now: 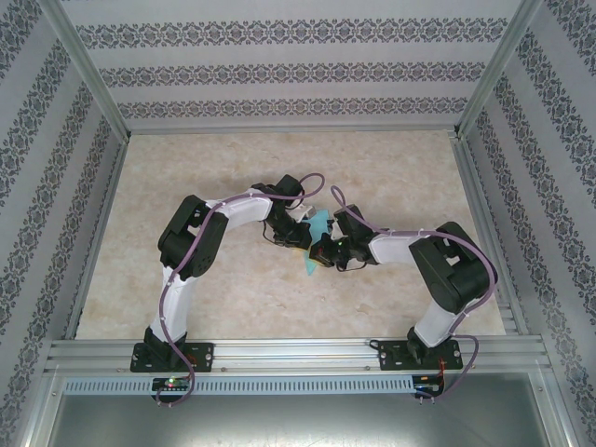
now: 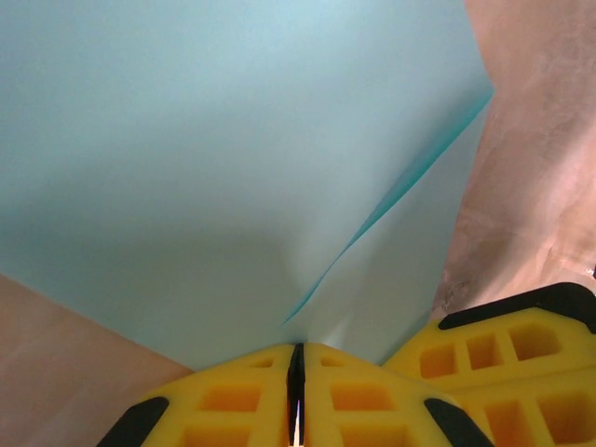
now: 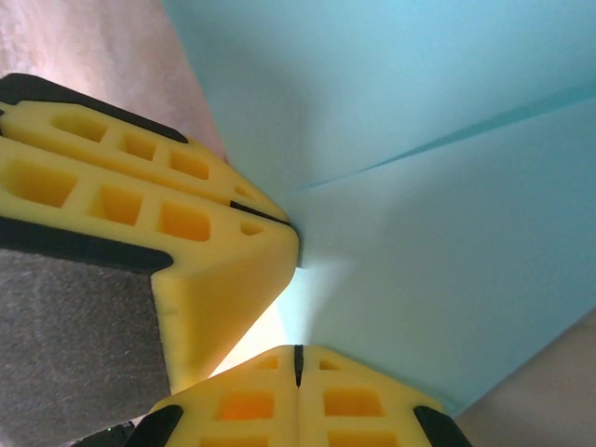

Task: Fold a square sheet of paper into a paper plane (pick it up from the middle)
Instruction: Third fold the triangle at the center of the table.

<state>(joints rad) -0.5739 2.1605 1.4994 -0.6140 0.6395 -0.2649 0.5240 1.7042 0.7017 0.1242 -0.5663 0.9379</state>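
Observation:
The turquoise sheet of paper (image 1: 320, 224) rests between the two grippers on the middle of the table. It is folded into layers, and a darker layer edge (image 2: 391, 200) runs slantwise across it. A pale yellow bit (image 1: 310, 266) shows at its lower end. My left gripper (image 2: 296, 348) is shut on the paper's near edge, and its fingers (image 3: 140, 177) stand at the left of the right wrist view. My right gripper (image 3: 297, 350) is shut on the same paper (image 3: 419, 233) right beside them. Its fingers (image 2: 507, 349) come into the left wrist view at the lower right. Seen from above, the left gripper (image 1: 300, 233) and the right gripper (image 1: 326, 250) meet at the paper.
The beige marbled table top (image 1: 400, 186) spreads out around both arms. An aluminium rail (image 1: 298, 354) carries the arm bases at the near edge. Patterned walls (image 1: 279, 74) and metal posts close in the back and both sides.

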